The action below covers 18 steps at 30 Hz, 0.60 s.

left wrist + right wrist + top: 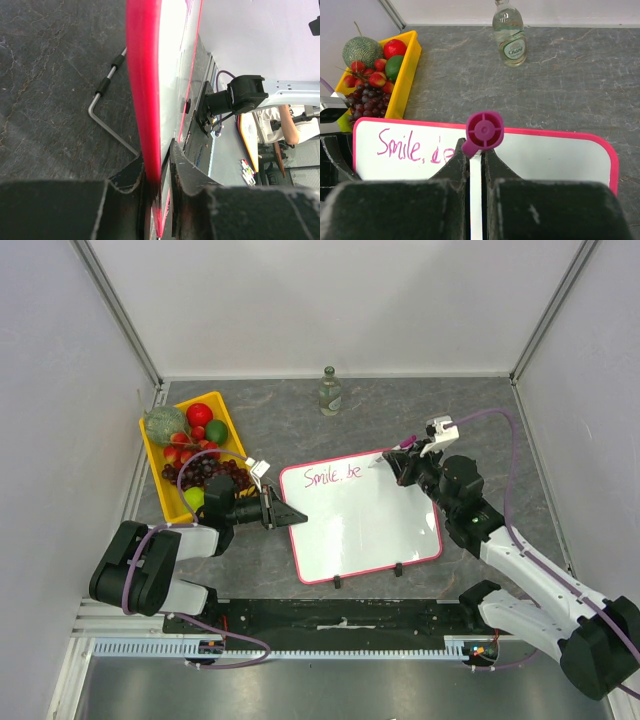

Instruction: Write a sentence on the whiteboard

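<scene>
The whiteboard [365, 530] stands tilted mid-table, with a pink-red rim and two black clips on its near edge. The sentence [332, 476] so reads "Smile. be" in pink cursive at its top left; it also shows in the right wrist view [400, 145]. My left gripper [297, 517] is shut on the board's left rim [144, 100], its jaws pinching the edge [159, 175]. My right gripper [405, 466] is shut on a white marker with a magenta end cap [484, 131]. It holds the marker over the board's [555, 155] top edge, just right of "be". The tip is visible in the top view.
A yellow tray [228, 416] of fruit stands at the left, just behind my left gripper. A glass bottle [329, 392] stands at the back centre, also in the right wrist view [509, 35]. A bent metal leg props the board up from behind.
</scene>
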Tool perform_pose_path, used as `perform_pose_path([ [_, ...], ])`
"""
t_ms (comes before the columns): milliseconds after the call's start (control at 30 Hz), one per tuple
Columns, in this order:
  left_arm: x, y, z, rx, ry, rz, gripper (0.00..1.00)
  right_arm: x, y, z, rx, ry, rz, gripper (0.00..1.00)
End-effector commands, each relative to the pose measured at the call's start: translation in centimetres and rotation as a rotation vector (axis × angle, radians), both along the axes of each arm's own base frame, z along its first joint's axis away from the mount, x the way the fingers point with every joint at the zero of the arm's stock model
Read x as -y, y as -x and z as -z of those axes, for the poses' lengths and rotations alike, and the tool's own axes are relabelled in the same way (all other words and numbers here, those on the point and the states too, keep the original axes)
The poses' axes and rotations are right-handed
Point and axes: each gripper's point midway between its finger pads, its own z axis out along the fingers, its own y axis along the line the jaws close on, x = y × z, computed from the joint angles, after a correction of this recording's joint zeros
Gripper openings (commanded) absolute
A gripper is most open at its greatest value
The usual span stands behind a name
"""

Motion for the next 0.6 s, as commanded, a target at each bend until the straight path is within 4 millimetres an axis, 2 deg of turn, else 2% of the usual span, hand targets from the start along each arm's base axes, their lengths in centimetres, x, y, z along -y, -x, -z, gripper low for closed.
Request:
perform_pose_path([
  [0, -0.3, 0.1, 1.9, 0.042, -0.063, -0.012, 0.02, -0.3, 0.2, 1.0, -0.016, 0.006, -0.023, 0.0],
  [233, -0.3, 0.1, 1.8, 0.042, -0.062, -0.012, 0.02, 0.0, 0.7, 2.1, -0.038, 0.021, -0.024, 0.0],
  [567, -0.3, 0.1, 1.9, 0.04, -0.064, -0.013, 0.02, 1.0, 0.5, 1.8, -0.028, 0.029, 0.027, 0.0],
])
